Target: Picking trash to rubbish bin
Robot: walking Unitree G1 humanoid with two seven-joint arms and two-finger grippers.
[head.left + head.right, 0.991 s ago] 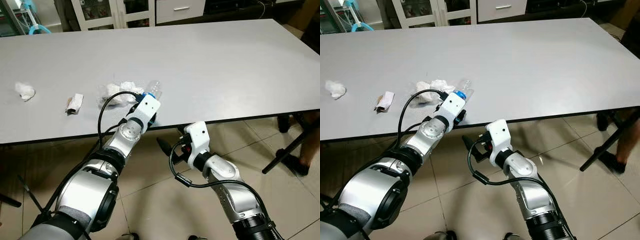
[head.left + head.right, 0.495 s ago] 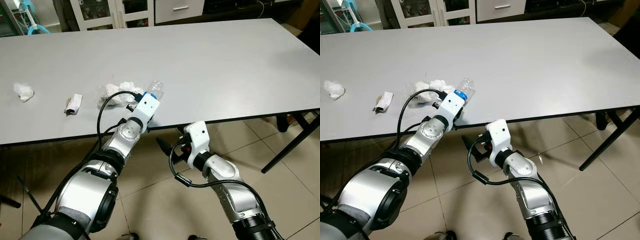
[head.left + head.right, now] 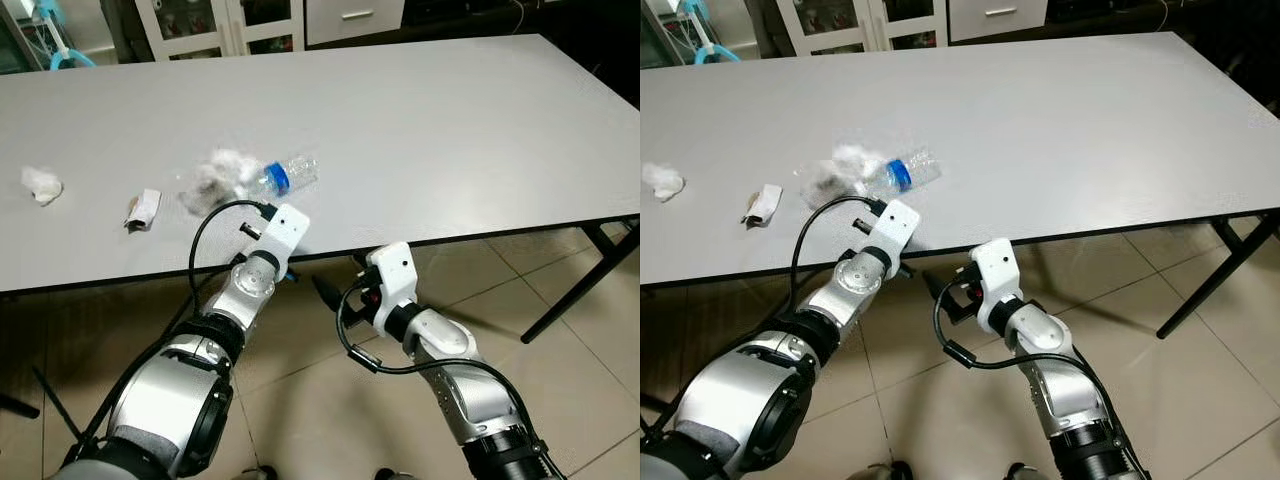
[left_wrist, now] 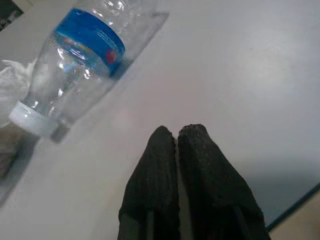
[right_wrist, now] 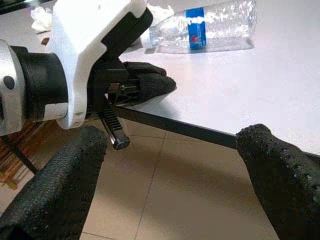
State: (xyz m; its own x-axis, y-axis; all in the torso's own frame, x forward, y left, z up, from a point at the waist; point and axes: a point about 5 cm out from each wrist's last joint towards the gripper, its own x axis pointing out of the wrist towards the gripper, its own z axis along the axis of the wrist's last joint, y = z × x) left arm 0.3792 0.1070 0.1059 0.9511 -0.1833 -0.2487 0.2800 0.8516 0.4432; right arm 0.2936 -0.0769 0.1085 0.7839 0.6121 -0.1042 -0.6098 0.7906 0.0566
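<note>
A clear plastic bottle (image 3: 287, 174) with a blue label lies on its side on the grey table (image 3: 450, 130), its white cap toward a blurred heap of crumpled tissue (image 3: 213, 176). My left gripper (image 4: 176, 131) is shut and empty. It sits low over the table's front edge, a short way from the bottle (image 4: 80, 55). The right wrist view shows its fingers (image 5: 155, 84) pressed together at that edge. My right gripper (image 5: 174, 136) is open, held below the table edge over the tiled floor, and nothing is between its fingers.
A folded paper scrap (image 3: 144, 208) and a small tissue ball (image 3: 42, 184) lie farther left on the table. A black table leg (image 3: 580, 285) slants down at the right. White cabinets (image 3: 270, 20) stand behind the table.
My left gripper has drawn back and down from the bottle to the table's front edge, leaving the bottle uncovered on its side. The right arm has stayed where it was.
</note>
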